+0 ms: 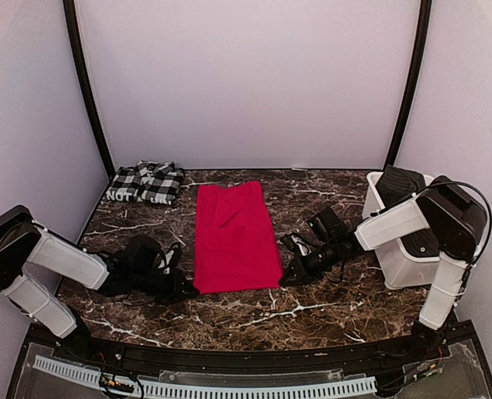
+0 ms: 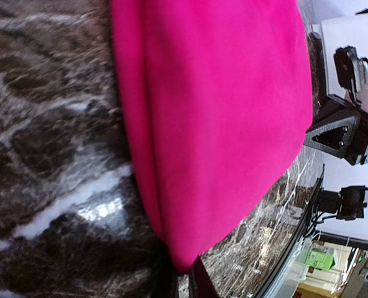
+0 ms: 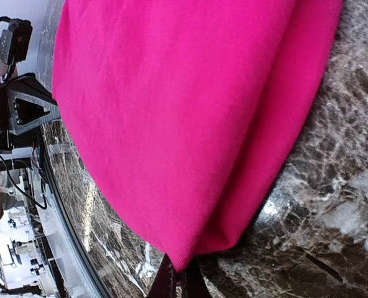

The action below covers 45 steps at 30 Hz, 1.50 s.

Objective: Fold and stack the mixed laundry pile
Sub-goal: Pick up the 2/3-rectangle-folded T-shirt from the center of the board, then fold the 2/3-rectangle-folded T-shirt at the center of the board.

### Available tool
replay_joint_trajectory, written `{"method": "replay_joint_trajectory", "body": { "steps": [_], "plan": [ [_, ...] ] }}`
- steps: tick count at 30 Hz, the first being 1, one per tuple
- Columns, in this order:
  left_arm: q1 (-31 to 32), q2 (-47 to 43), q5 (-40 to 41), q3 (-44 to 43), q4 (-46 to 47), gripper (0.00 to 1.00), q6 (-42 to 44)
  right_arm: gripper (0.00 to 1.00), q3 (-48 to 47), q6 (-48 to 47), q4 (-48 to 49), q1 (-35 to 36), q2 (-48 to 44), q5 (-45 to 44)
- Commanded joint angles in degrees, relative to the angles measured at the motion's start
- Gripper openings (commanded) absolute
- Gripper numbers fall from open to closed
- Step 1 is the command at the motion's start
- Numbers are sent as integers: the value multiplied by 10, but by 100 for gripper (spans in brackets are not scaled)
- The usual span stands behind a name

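Observation:
The red garment [image 1: 235,237] lies as a long folded strip in the middle of the marble table [image 1: 312,307]. My left gripper [image 1: 189,288] is shut on its near left corner, and in the left wrist view the red garment [image 2: 215,118] comes to a point between the left gripper [image 2: 185,273] fingers. My right gripper [image 1: 286,276] is shut on the near right corner; the right wrist view shows the red garment [image 3: 190,118] pinched in the right gripper [image 3: 183,276]. The black-and-white checked garment [image 1: 146,181] lies folded at the back left, clear of both arms.
A white plastic bin [image 1: 404,237] stands at the right edge, partly behind the right arm. Dark frame posts rise at both back corners. A black rail runs along the table's near edge.

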<state>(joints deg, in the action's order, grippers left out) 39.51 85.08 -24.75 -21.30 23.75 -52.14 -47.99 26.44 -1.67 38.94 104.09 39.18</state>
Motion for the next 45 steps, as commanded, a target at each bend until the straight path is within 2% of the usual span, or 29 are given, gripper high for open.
{"method": "replay_joint_trajectory", "body": {
  "steps": [1, 9, 18, 24, 30, 36, 42, 45],
  "plan": [
    [3, -19, 12, 13, -39, 0, -4, 0, 4, -5, -7, 2, -8, -8],
    [11, -76, 15, 18, -96, 0, 5, 0, 23, 12, 1, 19, -43, -7],
    [62, -133, 16, 24, -151, 0, -2, 0, 78, 48, 4, 56, -114, -13],
    [75, -197, 52, 8, -208, 0, 1, 0, 92, 51, -9, 64, -157, -30],
    [75, -196, 106, -64, -262, 0, 40, 0, 9, 11, -77, 61, -162, -77],
    [59, -159, 157, -141, -295, 0, 75, 0, -76, -24, -110, 22, -135, -95],
    [-40, -93, 139, -220, -291, 0, 120, 0, -184, -71, -132, -15, -62, -98],
    [-65, -41, 140, -279, -297, 0, 150, 0, -254, -97, -142, -33, 5, -91]
  ]
}}
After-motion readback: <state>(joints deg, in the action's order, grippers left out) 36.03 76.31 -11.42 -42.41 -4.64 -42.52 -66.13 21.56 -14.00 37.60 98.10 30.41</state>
